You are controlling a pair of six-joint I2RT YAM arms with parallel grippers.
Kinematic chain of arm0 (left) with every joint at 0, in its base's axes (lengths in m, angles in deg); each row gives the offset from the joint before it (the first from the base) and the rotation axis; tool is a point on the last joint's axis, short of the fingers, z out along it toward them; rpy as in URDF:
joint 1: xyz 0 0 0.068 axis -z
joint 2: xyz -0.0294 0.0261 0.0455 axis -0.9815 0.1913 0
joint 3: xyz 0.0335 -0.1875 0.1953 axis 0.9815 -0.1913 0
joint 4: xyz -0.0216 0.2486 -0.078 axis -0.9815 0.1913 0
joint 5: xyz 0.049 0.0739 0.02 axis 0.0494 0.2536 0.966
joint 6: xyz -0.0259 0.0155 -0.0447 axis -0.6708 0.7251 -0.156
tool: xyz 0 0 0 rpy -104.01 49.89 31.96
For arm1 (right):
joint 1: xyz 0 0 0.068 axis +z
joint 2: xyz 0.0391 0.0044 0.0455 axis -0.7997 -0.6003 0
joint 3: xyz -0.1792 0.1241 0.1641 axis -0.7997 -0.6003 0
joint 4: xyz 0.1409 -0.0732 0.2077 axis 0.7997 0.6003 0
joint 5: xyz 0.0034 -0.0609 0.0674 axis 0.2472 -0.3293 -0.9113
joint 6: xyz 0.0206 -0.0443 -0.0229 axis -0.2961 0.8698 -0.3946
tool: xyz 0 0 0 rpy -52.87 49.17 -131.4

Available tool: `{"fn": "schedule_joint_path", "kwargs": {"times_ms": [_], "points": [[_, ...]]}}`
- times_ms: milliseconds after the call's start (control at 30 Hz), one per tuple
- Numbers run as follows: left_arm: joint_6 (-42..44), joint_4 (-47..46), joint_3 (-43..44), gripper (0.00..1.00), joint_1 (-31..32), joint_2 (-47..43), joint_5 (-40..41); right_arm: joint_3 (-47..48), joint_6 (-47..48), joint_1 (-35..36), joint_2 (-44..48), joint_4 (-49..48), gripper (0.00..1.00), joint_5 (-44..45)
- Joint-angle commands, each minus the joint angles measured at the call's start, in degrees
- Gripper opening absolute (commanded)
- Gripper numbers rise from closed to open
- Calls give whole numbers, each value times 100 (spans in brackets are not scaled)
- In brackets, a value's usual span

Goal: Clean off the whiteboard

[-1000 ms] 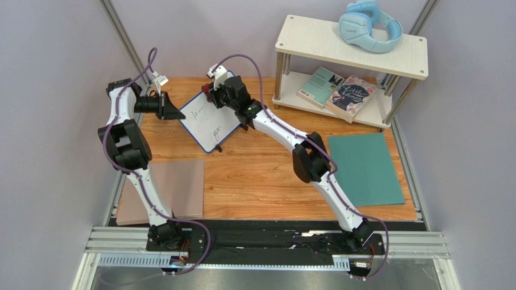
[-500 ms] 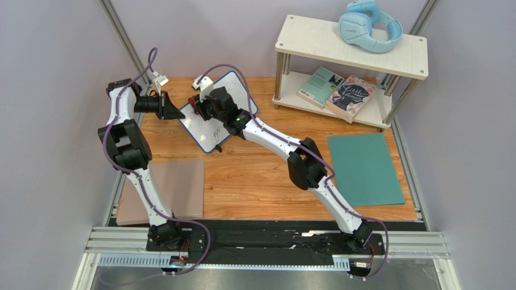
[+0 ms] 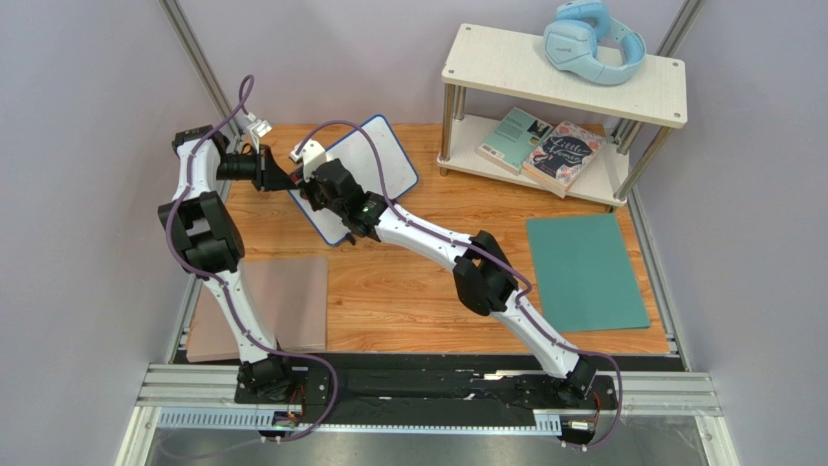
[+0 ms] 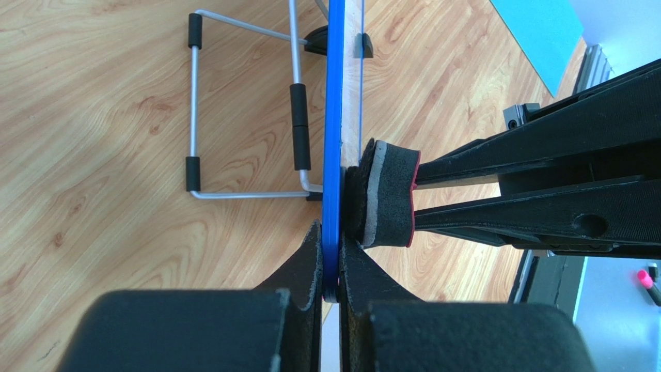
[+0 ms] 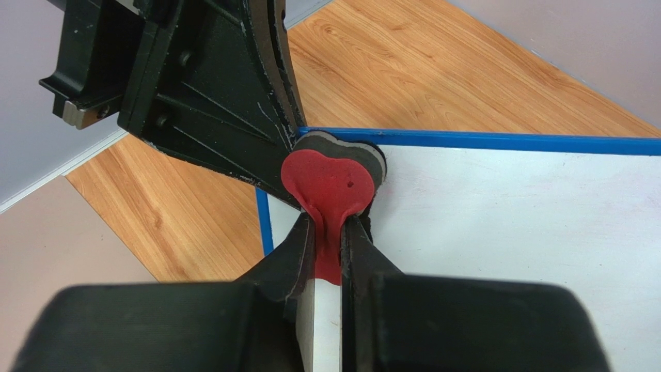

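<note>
Shelf (image 3: 505,70) holds two books (image 3: 544,144) on its lower tier, headphones (image 3: 593,39) on top. Whiteboard (image 3: 374,155) stands far-left on the table (image 3: 418,291). Left fingers (image 4: 310,260) clamp its blue edge and right fingers (image 5: 299,248) pinch a red eraser (image 5: 330,182) against its face. Versus 0.5 s ago, we note the eraser further left and the writing no longer showing

Plain pale lilac walls (image 3: 87,97) all round, soft even light; wood-grain worktop (image 3: 418,282); small two-tier white shelf (image 3: 505,68) at the far right; blue headphones (image 3: 593,39) on its top, two books (image 3: 562,155) on its lower tier; teal mat (image 3: 583,272) just in front of the shelf; pinkish-brown mat (image 3: 296,306) well off to the shelf's near left
</note>
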Motion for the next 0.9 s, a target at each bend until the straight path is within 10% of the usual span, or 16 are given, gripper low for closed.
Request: {"fn": "schedule_joint_path", "kwargs": {"times_ms": [0, 867], "points": [[745, 1840, 0, 0, 305, -152, 122, -235, -98, -259, 78, 291, 0, 370], [753, 1840, -53, 0, 305, -179, 219, 11, -309, -1042, 254, 538, 0, 458]]}}
